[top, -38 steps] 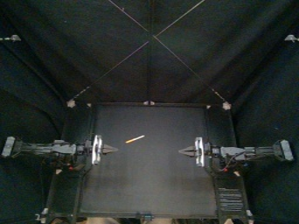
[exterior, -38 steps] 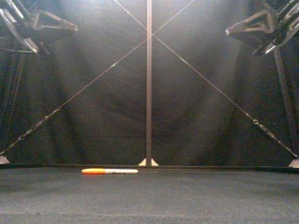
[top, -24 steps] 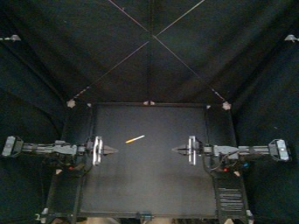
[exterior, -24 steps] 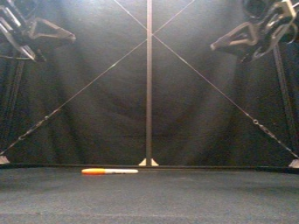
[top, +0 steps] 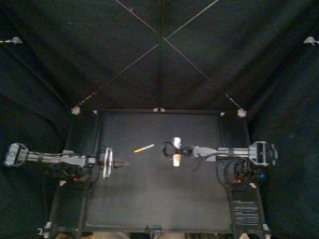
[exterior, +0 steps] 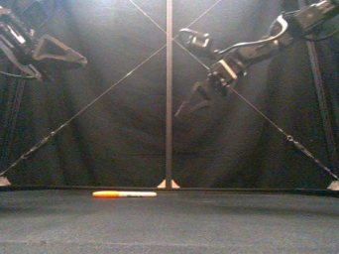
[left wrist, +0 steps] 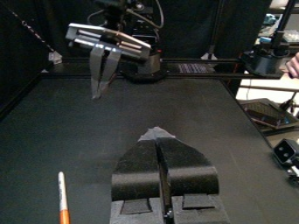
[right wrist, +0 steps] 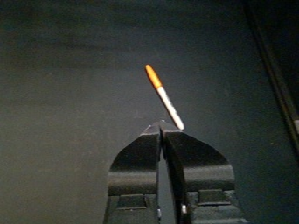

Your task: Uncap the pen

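While the right gripper (right wrist: 163,129) hangs high above the table (top: 162,201), jaws pressed together and empty: approach step, pen (top: 145,148) not yet grasped
1 orange-and-white pen lies flat on the black table, left of centre, apart from both grippers; left gripper (left wrist: 160,134) likewise closed, empty, near its own side; next move, as judged: part the jaws, descend, grip 1 end

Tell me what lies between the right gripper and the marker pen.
Nothing: in the top view only bare table separates the right gripper from the marker pen.
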